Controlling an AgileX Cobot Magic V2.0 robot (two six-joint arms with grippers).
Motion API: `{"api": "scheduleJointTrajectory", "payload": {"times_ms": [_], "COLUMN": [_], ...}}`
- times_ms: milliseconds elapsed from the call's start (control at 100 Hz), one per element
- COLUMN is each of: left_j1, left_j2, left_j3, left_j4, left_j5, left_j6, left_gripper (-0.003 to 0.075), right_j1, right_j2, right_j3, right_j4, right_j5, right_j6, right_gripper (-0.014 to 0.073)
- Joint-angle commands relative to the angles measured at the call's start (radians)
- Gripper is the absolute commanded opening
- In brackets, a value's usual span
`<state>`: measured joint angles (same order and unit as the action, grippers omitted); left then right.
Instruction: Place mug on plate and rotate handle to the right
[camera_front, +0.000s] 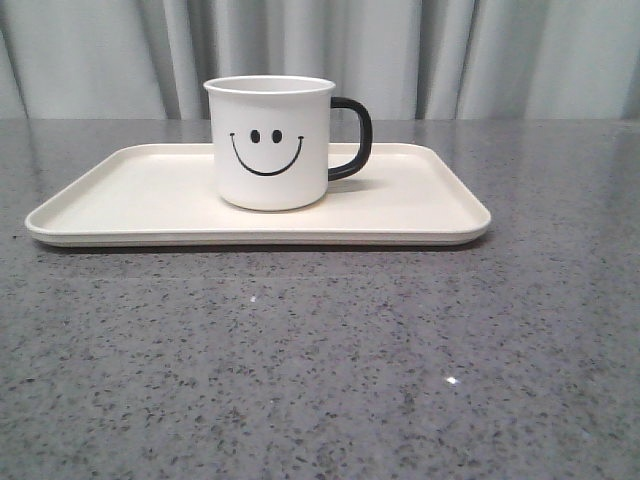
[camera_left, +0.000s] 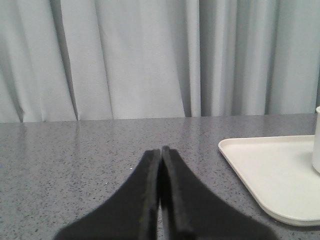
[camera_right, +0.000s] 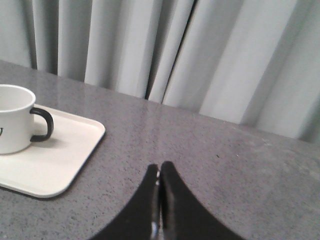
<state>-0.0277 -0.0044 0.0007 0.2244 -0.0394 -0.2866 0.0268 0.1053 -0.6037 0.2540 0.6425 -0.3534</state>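
One mug (camera_front: 270, 143) stands upright near the middle of the single plate (camera_front: 120, 195), smiley face forward, handle (camera_front: 352, 138) pointing right. In the left wrist view the frame edge cuts off most of the mug. Left gripper (camera_left: 161, 152) and right gripper (camera_right: 159, 170) hover over the table (camera_front: 320, 360) on either side of the plate, jaws closed and empty.
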Motion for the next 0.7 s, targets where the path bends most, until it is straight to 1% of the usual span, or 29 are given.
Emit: {"api": "scheduleJointTrajectory", "payload": {"times_ms": [0,180,250,370,690], "left_j1": [0.002,0.002,0.002,0.002,0.002], "left_j2": [-0.028,-0.028,-0.028,-0.028,-0.028], "left_j3": [0.009,0.009,0.009,0.009,0.009], "left_j4": [-0.003,-0.003,-0.003,-0.003,-0.003], "left_j5": [-0.081,-0.081,-0.081,-0.081,-0.081], "left_j6": [0.001,0.001,0.001,0.001,0.001], "left_gripper": [-0.002,-0.002,-0.002,-0.002,-0.002], "right_j1": [0.026,0.083,0.087,0.087,0.086], "right_j2": [-0.037,-0.138,-0.136,-0.136,-0.136], "right_j3": [0.07,0.32,0.4,0.493,0.603], "right_j4": [0.056,0.232,0.288,0.341,0.342], "right_j5": [-0.181,-0.451,-0.538,-0.586,-0.632], "right_j6": [0.002,0.002,0.002,0.002,0.002], "right_gripper": [-0.0111,-0.0111,-0.0111,-0.0111,-0.0111]}}
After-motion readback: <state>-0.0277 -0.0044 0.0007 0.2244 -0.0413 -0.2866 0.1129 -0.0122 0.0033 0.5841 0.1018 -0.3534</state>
